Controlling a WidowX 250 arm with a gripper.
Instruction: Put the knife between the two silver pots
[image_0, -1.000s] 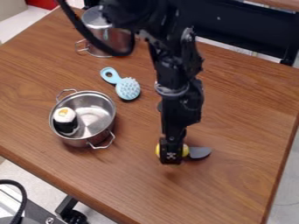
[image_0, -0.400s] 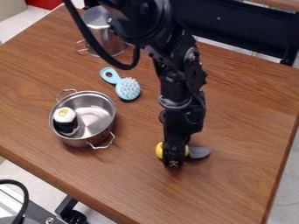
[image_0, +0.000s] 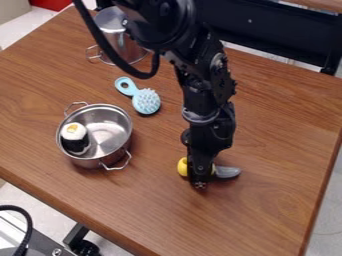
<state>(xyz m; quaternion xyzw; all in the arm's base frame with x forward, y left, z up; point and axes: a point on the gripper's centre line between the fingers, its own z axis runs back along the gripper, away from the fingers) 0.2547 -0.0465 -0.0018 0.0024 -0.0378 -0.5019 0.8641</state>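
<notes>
While pinching the knife (image_0: 227, 172) in the end effector (image_0: 200, 181), lift straight before swinging level toward eleven o'clock.

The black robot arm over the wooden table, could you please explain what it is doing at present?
The arm's gripper is down at the yellow handle of a knife. The knife is not yet between the near silver pot and the far one. A light blue brush lies on the table.
</notes>
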